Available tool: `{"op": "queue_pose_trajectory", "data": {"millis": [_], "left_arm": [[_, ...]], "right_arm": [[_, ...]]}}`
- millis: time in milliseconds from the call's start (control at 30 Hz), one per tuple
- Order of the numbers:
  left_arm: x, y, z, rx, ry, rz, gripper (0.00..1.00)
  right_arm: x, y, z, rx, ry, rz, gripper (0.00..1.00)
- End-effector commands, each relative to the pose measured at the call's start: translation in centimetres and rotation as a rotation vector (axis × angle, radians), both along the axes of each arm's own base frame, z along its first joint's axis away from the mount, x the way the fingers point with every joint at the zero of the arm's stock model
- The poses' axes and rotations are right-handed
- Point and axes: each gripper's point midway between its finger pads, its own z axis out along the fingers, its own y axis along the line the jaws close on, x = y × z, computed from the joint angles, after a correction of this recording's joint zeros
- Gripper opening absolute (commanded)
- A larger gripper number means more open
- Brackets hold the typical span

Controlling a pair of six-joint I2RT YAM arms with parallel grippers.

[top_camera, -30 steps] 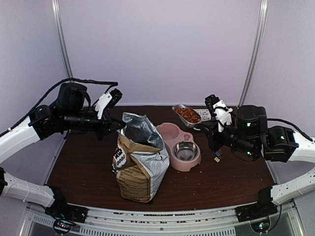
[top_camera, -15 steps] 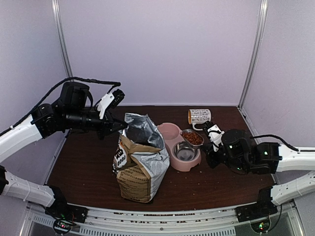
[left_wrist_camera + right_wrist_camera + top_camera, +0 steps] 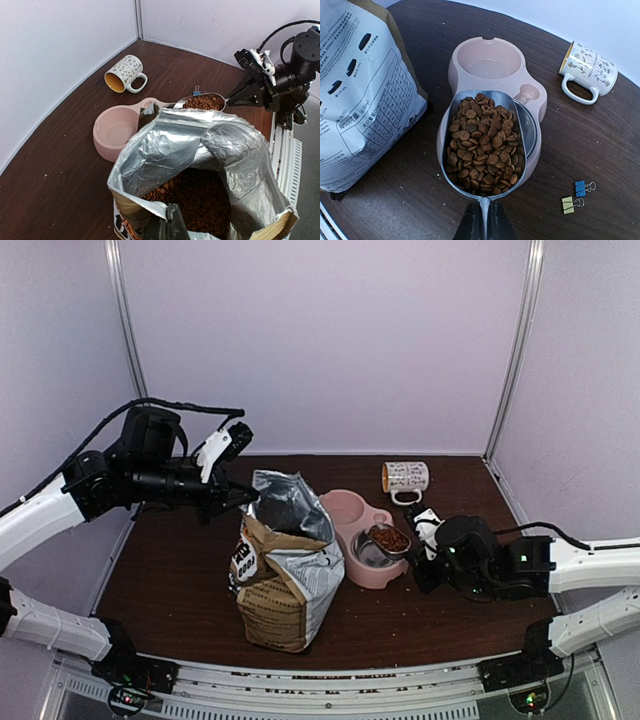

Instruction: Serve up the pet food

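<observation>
The pet food (image 3: pixel 482 145) fills a metal scoop (image 3: pixel 484 200) whose handle is pinched in my shut right gripper (image 3: pixel 484 222). The scoop hovers level over the steel-lined near well of the pink double bowl (image 3: pixel 457 57); the far well is empty. From above, the right gripper (image 3: pixel 425 535) sits just right of the bowl (image 3: pixel 345 508) with the kibble (image 3: pixel 387 537) over it. More kibble (image 3: pixel 200 200) lies inside the open foil-lined bag (image 3: pixel 165 150). My left gripper (image 3: pixel 170 227) is shut on the bag's near rim, holding the mouth open at the bag's (image 3: pixel 285 560) top left.
A patterned mug (image 3: pixel 405 477) lies on its side at the back right of the table. Two binder clips (image 3: pixel 575 197) lie on the wood right of the bowl. The bag (image 3: pixel 360 90) stands close on the bowl's left.
My right gripper has carried the full scoop from high at the back right down and forward to over the bowl's steel well. The mug came into view. The left arm barely moved.
</observation>
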Motion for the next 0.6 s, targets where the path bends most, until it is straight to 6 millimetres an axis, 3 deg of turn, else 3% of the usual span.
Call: {"op": "queue_pose_trajectory", "data": {"millis": [0, 567], "left_arm": [[1.6, 0.8, 3.1, -0.049, -0.111, 0.056, 0.0], [1.4, 1.2, 3.3, -0.047, -0.124, 0.063, 0.0]], "right_arm": [[0.3, -0.3, -0.2, 0.015, 0.026, -0.029, 0.0], [0.9, -0.7, -1.2, -0.105, 0.145, -0.05, 0.0]]}}
